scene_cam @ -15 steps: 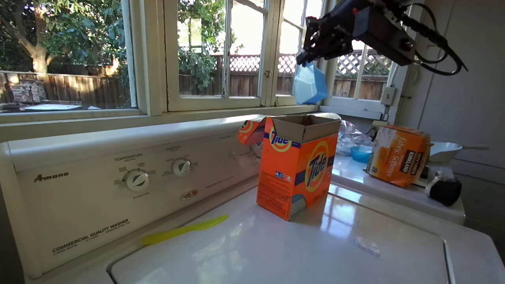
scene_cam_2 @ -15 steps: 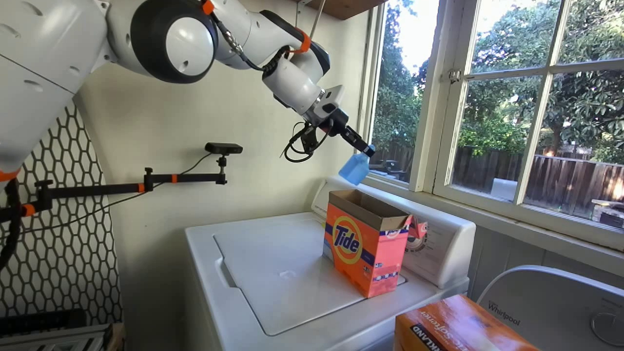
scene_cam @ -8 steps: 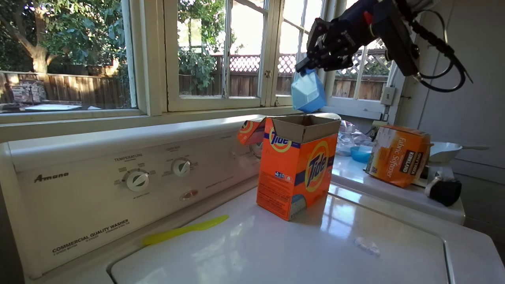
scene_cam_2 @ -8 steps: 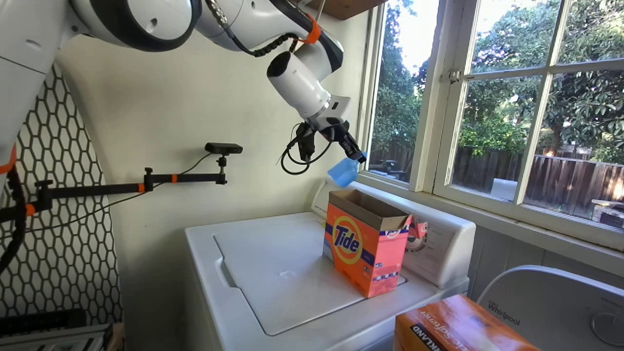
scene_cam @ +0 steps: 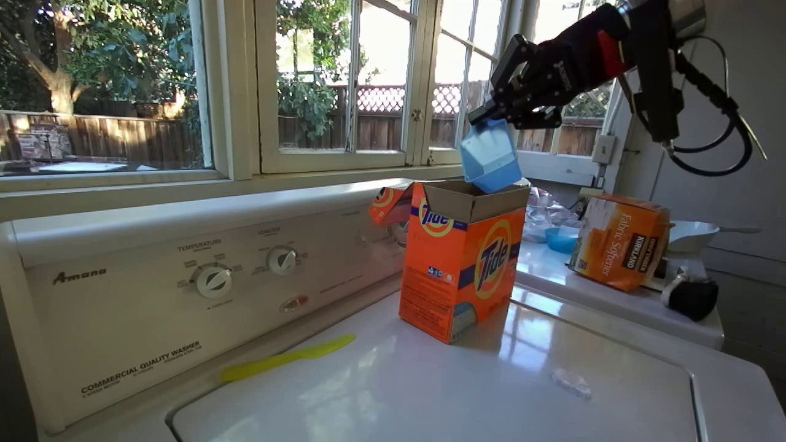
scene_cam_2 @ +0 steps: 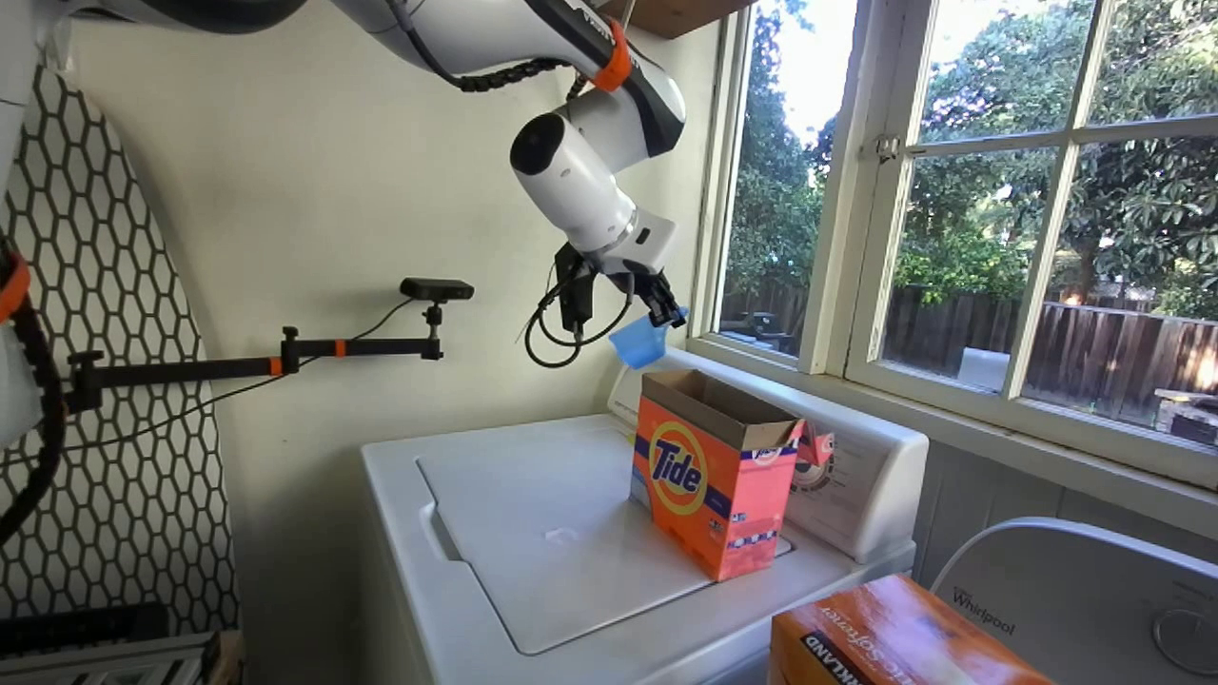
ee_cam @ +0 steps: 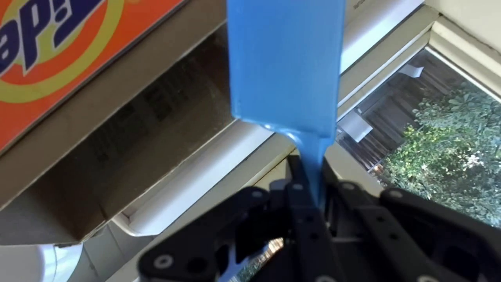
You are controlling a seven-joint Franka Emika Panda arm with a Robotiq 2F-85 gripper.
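Observation:
A translucent blue scoop [scene_cam: 489, 161] hangs from my gripper [scene_cam: 482, 113], whose fingers are shut on its thin handle. In the wrist view the handle runs down between the fingertips of the gripper [ee_cam: 310, 166], and the cup of the scoop [ee_cam: 285, 70] fills the top centre. An orange Tide box [scene_cam_2: 709, 485] stands upright on the washer, its top open and a flap folded out. The scoop [scene_cam_2: 639, 342] is tilted and hangs above the level of the box's rim, apart from it. What the scoop holds is hidden. Darkness covers the inside of the box [ee_cam: 156, 117].
A yellow-green plastic utensil [scene_cam: 288, 359] lies along the foot of the washer's control panel [scene_cam: 141, 294]. On the neighbouring machine stand a fabric softener box [scene_cam: 620, 245], a blue bowl [scene_cam: 561, 239] and a white scoop [scene_cam: 691, 236]. Windows [scene_cam: 344, 123] rise behind. A camera [scene_cam_2: 436, 288] sits on a bracket.
My gripper has lowered the scoop a little and turned its tilt; in an exterior view it has also shifted left. The arm has swung with it. The Tide box has not moved.

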